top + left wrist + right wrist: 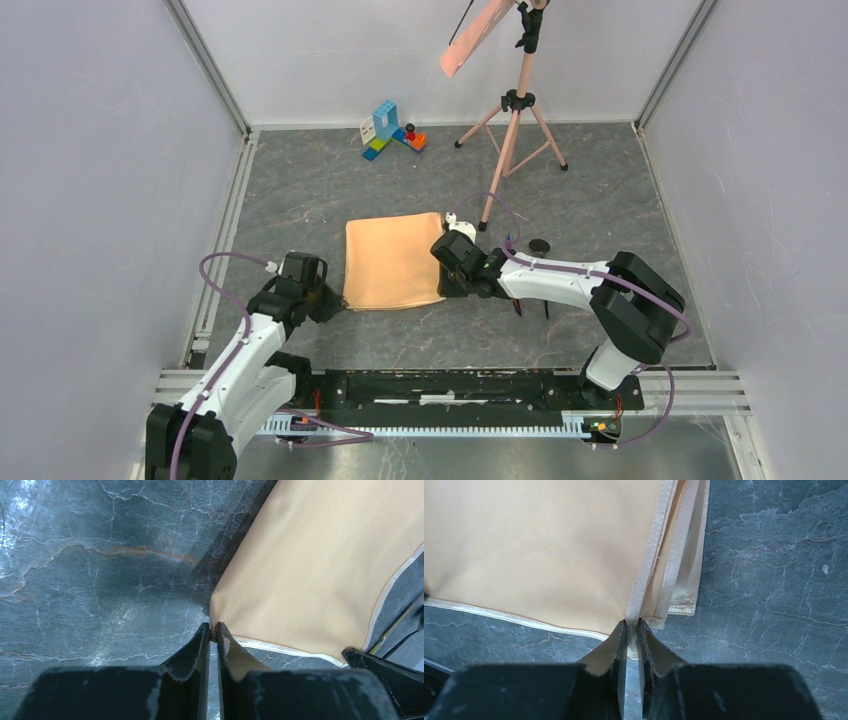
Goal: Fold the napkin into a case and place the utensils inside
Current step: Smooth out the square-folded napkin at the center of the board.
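Top external: L claw, R claw pinching napkin.

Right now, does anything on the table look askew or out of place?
Only slightly: at the near right corner of the napkin, where the right pincer grips, the hemmed layers fan out staggered instead of stacking flush. Nothing looks spilled or damaged.

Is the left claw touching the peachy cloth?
Touching. The left wrist view shows the left gripper pinching a corner of the napkin between its nearly closed fingers.
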`<state>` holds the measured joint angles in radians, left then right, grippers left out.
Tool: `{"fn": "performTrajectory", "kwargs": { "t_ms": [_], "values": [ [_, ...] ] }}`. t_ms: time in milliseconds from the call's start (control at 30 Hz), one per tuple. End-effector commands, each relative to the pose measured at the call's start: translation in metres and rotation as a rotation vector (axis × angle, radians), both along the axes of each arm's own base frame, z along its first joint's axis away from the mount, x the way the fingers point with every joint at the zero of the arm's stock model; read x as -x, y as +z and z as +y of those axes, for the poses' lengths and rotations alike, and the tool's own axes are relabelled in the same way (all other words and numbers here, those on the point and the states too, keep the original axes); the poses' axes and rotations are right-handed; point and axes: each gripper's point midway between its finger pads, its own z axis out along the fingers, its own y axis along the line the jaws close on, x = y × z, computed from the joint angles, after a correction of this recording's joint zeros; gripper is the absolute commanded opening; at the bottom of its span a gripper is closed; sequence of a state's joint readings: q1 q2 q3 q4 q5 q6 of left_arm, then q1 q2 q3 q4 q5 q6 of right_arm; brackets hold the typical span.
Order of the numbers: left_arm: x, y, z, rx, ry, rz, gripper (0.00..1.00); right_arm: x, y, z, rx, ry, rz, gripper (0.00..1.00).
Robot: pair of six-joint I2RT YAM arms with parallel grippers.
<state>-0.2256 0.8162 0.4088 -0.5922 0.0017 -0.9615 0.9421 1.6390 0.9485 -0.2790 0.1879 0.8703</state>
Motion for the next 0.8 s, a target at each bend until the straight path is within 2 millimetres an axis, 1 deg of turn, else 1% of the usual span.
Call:
{"fn": "performTrajectory", "kwargs": {
  "t_ms": [0, 133, 167, 233, 267, 500, 533, 633, 667, 733, 767],
  "values": [
    [-0.0126, 0.0137, 0.0005, -0.02, -0.032, -0.059, 0.16, -0.0059, 0.0126, 0.006, -0.044, 0.002, -0.026, 0.18],
    [-0.0127, 0.0126, 0.0005, -0.021, -0.032, -0.055, 0.15, -0.0058, 0.014, 0.006, -0.058, 0.002, -0.034, 0.1],
    [-0.013, 0.013, 0.0004, -0.02, -0.032, -0.057, 0.15, -0.0058, 0.0144, 0.0067, -0.06, 0.005, -0.033, 0.11],
    [-0.0131, 0.0133, 0.0004, -0.02, -0.032, -0.058, 0.15, -0.0056, 0.0159, 0.0084, -0.061, 0.013, -0.031, 0.19],
    [-0.013, 0.0133, 0.0004, -0.02, -0.032, -0.058, 0.15, -0.0052, 0.0162, 0.0089, -0.062, 0.016, -0.028, 0.21],
    [-0.0131, 0.0129, 0.0004, -0.02, -0.031, -0.057, 0.15, -0.0035, 0.0163, 0.0117, -0.089, 0.026, -0.026, 0.2],
    [-0.0132, 0.013, 0.0004, -0.019, -0.031, -0.058, 0.15, -0.0039, 0.0158, 0.0118, -0.091, 0.025, -0.027, 0.19],
    [-0.0135, 0.0128, 0.0002, -0.019, -0.03, -0.057, 0.15, -0.0034, 0.0149, 0.0113, -0.104, 0.02, -0.027, 0.07],
    [-0.0138, 0.0133, 0.0, -0.018, -0.03, -0.06, 0.15, -0.0029, 0.0146, 0.0113, -0.107, 0.019, -0.021, 0.06],
    [-0.0137, 0.0133, 0.0001, -0.019, -0.031, -0.058, 0.15, -0.0025, 0.0156, 0.0125, -0.111, 0.026, -0.016, 0.15],
    [-0.0139, 0.0135, 0.0001, -0.019, -0.031, -0.06, 0.15, -0.002, 0.0157, 0.0121, -0.105, 0.029, -0.012, 0.24]
  ]
}}
